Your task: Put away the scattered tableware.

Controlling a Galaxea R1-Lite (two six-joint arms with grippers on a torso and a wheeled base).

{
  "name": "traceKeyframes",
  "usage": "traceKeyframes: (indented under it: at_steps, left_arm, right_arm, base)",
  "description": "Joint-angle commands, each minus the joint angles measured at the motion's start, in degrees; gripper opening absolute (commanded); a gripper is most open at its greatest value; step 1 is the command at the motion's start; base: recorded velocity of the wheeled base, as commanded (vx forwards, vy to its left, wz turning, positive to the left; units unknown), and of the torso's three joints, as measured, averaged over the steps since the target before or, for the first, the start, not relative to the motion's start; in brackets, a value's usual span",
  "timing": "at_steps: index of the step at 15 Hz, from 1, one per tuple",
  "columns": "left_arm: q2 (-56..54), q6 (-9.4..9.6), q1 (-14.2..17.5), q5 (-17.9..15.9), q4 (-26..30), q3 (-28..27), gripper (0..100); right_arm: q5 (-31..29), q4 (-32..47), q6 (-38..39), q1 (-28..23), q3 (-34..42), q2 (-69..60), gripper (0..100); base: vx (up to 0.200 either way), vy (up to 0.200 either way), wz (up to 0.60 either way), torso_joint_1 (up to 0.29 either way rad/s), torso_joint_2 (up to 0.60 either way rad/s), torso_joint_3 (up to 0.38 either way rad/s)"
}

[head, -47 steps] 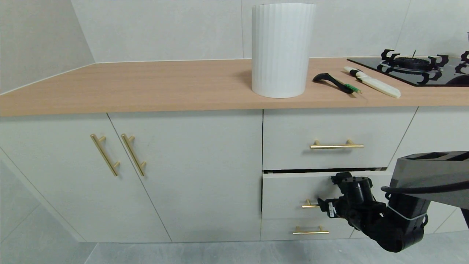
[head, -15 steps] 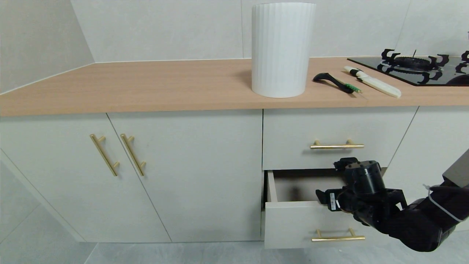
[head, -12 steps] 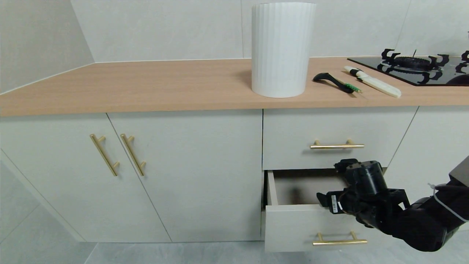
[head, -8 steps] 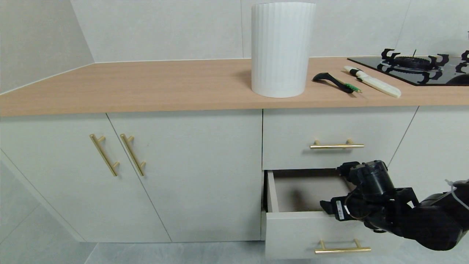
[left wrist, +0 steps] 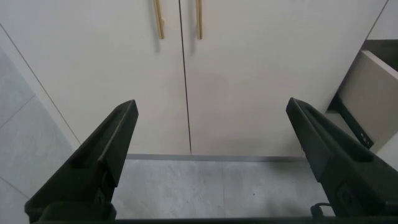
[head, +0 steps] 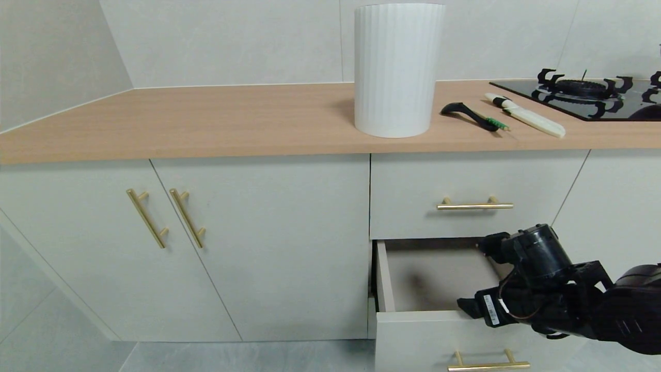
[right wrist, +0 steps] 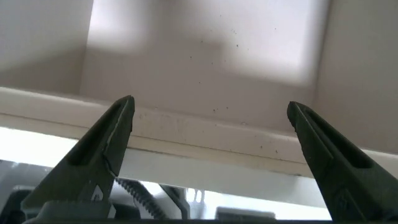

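Since three seconds ago the middle drawer (head: 423,336) has slid well out toward the near side, with the right gripper (head: 477,308) at its top edge. Head view: black peeler (head: 472,116) and white knife (head: 526,116) lie on the countertop (head: 206,119), right of a white ribbed canister (head: 395,70). Left wrist view: left gripper (left wrist: 211,162) spread wide, holding nothing, facing cabinet doors (left wrist: 249,74). Right wrist view: right gripper's fingers stand apart, astride the drawer front's rim.

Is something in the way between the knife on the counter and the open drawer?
Only the right gripper, at the open drawer's front edge, towards its right side. The drawer's visible inside is bare; the knife lies beside the peeler.
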Motion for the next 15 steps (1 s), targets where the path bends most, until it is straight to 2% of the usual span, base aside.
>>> traceKeyframes:
  at_steps: [1,15]
  left_arm:
    - [0.07,0.00,0.01,0.02,-0.02,0.00,100]
    - [0.07,0.00,0.01,0.02,-0.02,0.00,100]
  right_arm:
    - [0.06,1.57,-1.10,0.36,0.05,-1.13,100]
    - [4.45,22.84,-11.12,3.62,0.40,-7.81,100]
  base:
    - [0.000,0.000,0.00,0.000,0.00,0.000]
    - [0.000,0.000,0.00,0.000,0.00,0.000]
